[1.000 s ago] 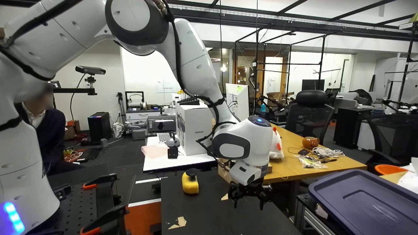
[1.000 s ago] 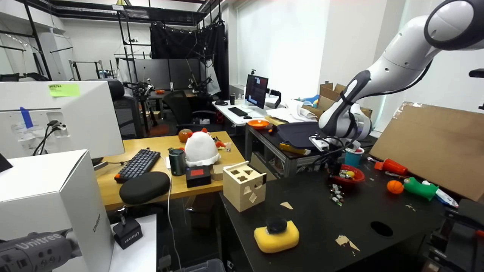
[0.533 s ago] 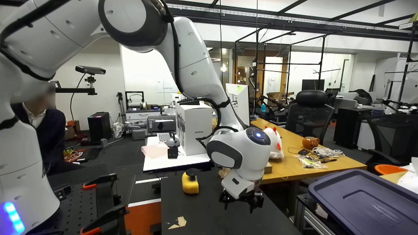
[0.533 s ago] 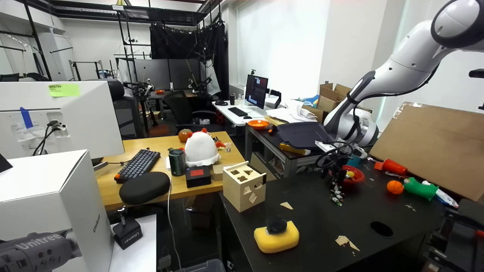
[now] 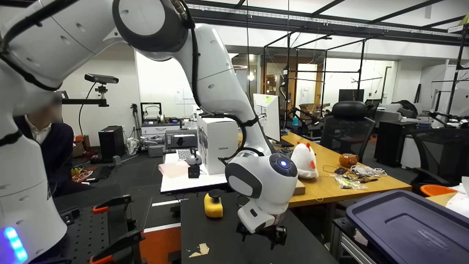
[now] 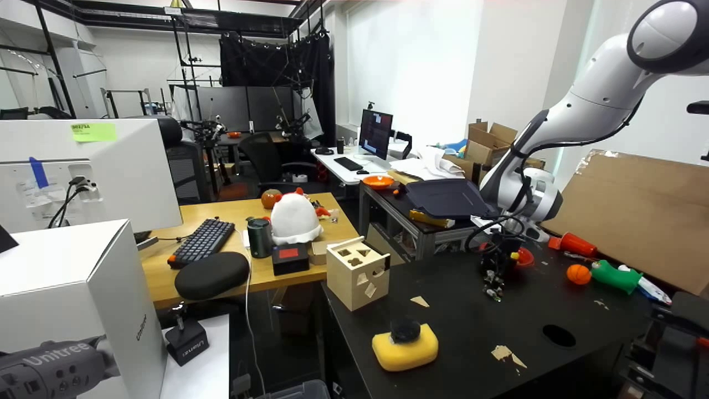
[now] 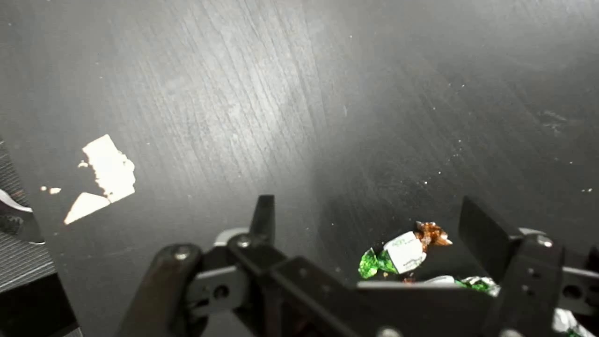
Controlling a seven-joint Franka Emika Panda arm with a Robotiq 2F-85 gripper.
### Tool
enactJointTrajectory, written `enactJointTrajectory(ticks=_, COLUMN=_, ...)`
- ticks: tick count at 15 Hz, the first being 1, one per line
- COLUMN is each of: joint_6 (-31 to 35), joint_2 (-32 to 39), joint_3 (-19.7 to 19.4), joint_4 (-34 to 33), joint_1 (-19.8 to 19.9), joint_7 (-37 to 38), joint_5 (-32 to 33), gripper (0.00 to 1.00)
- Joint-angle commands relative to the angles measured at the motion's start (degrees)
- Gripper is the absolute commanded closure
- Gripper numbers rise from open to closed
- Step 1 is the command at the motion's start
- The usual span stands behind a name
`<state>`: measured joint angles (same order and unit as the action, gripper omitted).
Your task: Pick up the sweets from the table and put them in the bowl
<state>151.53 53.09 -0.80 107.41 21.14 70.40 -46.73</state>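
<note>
Several wrapped sweets (image 6: 492, 292) lie in a short row on the black table (image 6: 460, 318). In the wrist view a white sweet with green and brown twisted ends (image 7: 405, 252) lies between my fingers, nearer the right one. Another sweet (image 7: 484, 284) shows partly behind the gripper body. My gripper (image 7: 368, 210) is open, with its fingers wide apart and holding nothing. In an exterior view it (image 5: 258, 242) points down low over the table. The red bowl (image 6: 526, 257), with a yellow item in it, stands just behind the gripper and is partly hidden by it.
A yellow block with a black top (image 6: 405, 350) and a wooden shape box (image 6: 357, 275) stand on the table. An orange ball (image 6: 579, 274), a green toy (image 6: 615, 276) and a red cup (image 6: 576, 244) lie beyond the bowl. Cardboard scraps (image 7: 111, 168) lie near an edge.
My gripper has moved down and away from over the bowl to the sweets, going left and lower in an exterior view. It stays open. It now covers more of the bowl.
</note>
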Motion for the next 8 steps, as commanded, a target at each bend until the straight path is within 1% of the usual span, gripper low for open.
enactJointTrajectory(ticks=1, joint_6=-1.13, joint_2=-0.95, joint_3=-2.68, joint_4=2.18, joint_1=-2.70, joint_7=0.04, joint_5=-3.40, gripper=0.00)
enactJointTrajectory(ticks=6, joint_6=-0.33, joint_2=1.22, joint_3=-7.17, joint_4=1.83, joint_1=-8.15, joint_7=5.31, joint_5=-2.04, gripper=0.00)
enactJointTrajectory(ticks=8, joint_6=0.03, joint_2=2.14, joint_3=-8.41, joint_4=1.43, joint_1=-10.05, joint_7=7.01, joint_5=-1.35, gripper=0.00)
